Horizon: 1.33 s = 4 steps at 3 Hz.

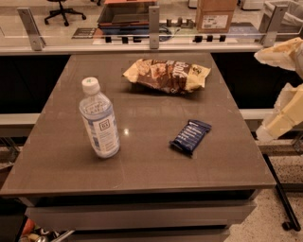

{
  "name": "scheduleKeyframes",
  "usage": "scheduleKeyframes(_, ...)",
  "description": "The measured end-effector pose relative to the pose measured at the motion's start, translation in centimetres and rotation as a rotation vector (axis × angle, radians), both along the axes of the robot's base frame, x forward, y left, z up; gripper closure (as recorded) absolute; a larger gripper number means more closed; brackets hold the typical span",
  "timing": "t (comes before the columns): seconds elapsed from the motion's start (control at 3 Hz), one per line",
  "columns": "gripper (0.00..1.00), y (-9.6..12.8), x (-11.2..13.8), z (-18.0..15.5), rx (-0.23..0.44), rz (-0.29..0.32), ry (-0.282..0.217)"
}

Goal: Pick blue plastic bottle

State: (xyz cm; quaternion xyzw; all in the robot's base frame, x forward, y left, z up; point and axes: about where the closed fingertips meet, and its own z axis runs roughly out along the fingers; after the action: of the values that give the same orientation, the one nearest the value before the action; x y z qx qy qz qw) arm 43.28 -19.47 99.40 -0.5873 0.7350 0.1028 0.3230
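We judge the pick not yet begun: the clear bluish plastic bottle with a white cap (99, 125) stands upright and untouched on the left of the brown table (142, 160), well apart from the robot's pale hand (259, 97), which hangs open and empty beyond the right edge.

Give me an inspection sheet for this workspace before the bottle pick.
Surface: brown table, with its items spaced apart.
Job's thing: blue plastic bottle, upright with its white cap on, toward the left side.
Clutter: chip bag lying at the far side; dark-blue snack wrapper lying flat, right of the bottle.
Gripper: gripper beyond the table's right edge, away from the bottle.
Cables: nothing seen on the table.
Surroundings: cardboard box and office chair behind the far rail.
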Motion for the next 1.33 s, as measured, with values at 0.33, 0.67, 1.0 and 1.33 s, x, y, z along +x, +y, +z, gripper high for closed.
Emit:
scheduleKeyframes(0.33, 0.0, 3.3, -0.5, 1.3, 0.183, 0.046, -0.031)
scheduleKeyframes(0.67, 0.0, 6.8, -1.0, 2.9, 0.334, 0.074, -0.08)
scheduleKeyframes(1.0, 0.0, 11.0, -0.9, 3.7, 0.454, 0.091, -0.109)
scheduleKeyframes(1.33, 0.0, 15.4, -0.3, 3.1, 0.523, 0.106, -0.094)
